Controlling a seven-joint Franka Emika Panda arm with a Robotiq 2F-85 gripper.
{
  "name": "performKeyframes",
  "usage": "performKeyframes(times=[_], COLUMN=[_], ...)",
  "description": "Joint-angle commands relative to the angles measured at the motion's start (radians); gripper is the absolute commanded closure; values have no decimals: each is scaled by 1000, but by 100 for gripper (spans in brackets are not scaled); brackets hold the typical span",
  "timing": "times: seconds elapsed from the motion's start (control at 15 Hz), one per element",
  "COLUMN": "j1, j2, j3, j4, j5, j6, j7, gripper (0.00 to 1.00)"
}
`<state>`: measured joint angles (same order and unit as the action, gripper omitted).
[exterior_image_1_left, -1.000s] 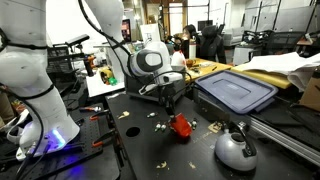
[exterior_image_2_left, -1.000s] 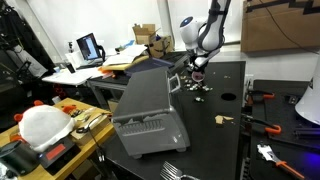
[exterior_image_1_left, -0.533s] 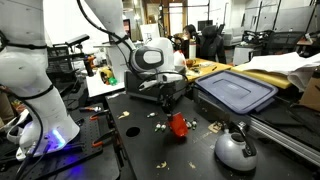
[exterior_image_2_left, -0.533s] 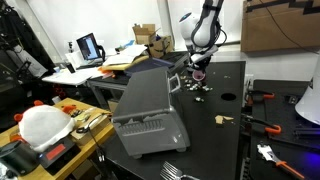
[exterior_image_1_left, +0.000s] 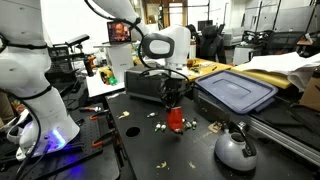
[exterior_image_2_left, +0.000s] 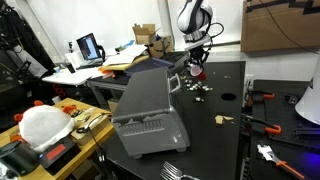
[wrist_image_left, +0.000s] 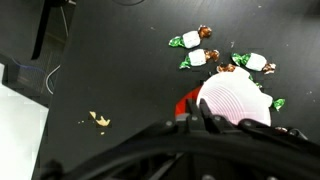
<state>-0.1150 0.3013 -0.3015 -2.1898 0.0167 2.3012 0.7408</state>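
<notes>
Hand (exterior_image_1_left: 174, 107) of the robot arm is closed on a red cup (exterior_image_1_left: 176, 121) and grips it from above at the rim. The fingers (wrist_image_left: 203, 118) stand narrow, pressed on the red wall of the cup. In the wrist view the red cup (wrist_image_left: 233, 104) shows a round, pale pink, ribbed top, and it fills the lower right part of this view, directly under the hand (wrist_image_left: 205, 123).

The cup hangs under the hand over the middle part of the black counter (exterior_image_1_left: 135, 152). It seems to be a little above the surface, but I cannot tell for sure if its bottom is touching.

Several wrapped candies (wrist_image_left: 199, 58) with green and white wrappers lie on the counter just beside the cup, and 1 of them is half hidden behind its rim. A small yellow scrap (wrist_image_left: 98, 120) lies well apart from them.

In an exterior view a grey bin (exterior_image_1_left: 237, 91) with a blue lid stands near the cup, toward 1 side edge of the counter. A metal kettle (exterior_image_1_left: 236, 150) stands close to the counter edge nearest to that camera. In both exterior views the candies (exterior_image_2_left: 200, 88) are scattered around the spot below the cup (exterior_image_2_left: 197, 71) and the hand (exterior_image_2_left: 197, 64).
</notes>
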Motion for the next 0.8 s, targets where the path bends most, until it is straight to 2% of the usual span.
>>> performKeyframes(times=[0.0,0.33,0.73], j1=[-78,-148,-197], j2=[17,75,167], j3=[23,29,57], j4=[99,199,264], j5=[157,371,582], j6=[-112,-144,-97], j7=[-38,-15,-1], gripper=[99,99,99])
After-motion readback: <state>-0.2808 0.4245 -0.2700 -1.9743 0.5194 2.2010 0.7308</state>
